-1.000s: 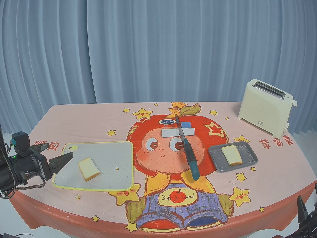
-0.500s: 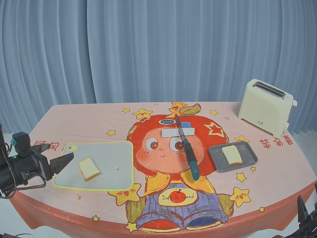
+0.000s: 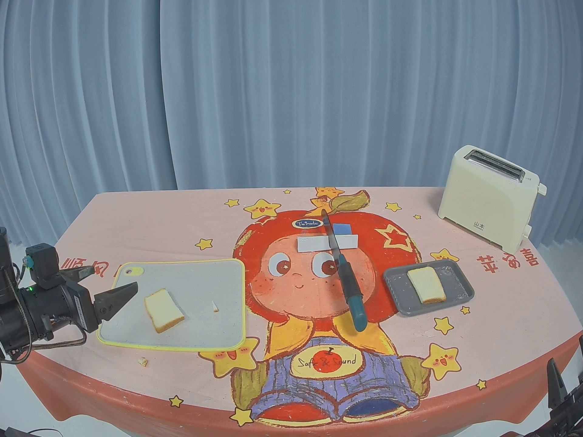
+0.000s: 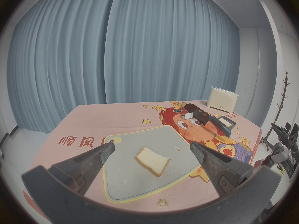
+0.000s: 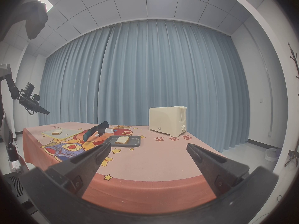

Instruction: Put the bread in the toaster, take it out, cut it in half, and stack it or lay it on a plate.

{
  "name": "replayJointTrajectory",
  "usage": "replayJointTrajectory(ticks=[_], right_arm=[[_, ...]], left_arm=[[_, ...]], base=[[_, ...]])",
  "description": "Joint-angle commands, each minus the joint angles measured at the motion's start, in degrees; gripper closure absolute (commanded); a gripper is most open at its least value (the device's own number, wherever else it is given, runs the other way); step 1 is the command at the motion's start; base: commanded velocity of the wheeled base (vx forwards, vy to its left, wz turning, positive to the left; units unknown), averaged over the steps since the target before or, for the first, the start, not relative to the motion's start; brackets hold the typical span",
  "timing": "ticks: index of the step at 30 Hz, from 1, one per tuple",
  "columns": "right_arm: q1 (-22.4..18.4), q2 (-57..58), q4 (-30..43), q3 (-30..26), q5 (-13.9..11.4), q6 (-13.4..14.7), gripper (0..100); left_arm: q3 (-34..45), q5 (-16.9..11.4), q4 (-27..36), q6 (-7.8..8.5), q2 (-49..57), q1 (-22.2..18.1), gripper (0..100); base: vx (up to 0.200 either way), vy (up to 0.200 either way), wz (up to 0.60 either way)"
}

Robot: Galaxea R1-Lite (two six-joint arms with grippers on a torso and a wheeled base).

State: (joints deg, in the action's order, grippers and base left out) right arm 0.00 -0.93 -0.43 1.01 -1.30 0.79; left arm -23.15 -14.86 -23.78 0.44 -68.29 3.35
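At lower left, the left gripper, wide open and empty, hovers beside a cutting board where bread lies flat, likely light, soft and crushable: pinch opposite edges gently.

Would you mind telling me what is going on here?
Nothing is held. The left gripper hovers at the left edge of the cutting board, jaws open, facing a bread piece lying on it. A second bread piece lies on the grey plate, the knife lies between them, and the toaster stands far right. The right gripper, jaws open, sits low beyond the table.
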Motion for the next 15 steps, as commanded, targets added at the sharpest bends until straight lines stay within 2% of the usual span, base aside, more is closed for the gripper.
replayJointTrajectory(ticks=[1, 10, 15], right_arm=[[0.0, 0.57, -0.01, -1.01, -0.01, 0.0, 0], [0.0, 0.57, -0.01, -1.01, -0.01, 0.0, 0], [0.0, 0.49, -0.1, -1.01, -0.01, 0.0, 0]], left_arm=[[0.03, -0.08, -0.12, 0.0, -0.79, 0.08, 0], [0.12, -0.17, -0.21, 0.0, -2.55, 0.08, 0], [0.74, 0.01, -3.29, -0.44, -3.6, 1.31, 0]], base=[[0.0, 0.0, 0.0], [0.0, 0.0, 0.0], [0.0, 0.0, 0.0]])
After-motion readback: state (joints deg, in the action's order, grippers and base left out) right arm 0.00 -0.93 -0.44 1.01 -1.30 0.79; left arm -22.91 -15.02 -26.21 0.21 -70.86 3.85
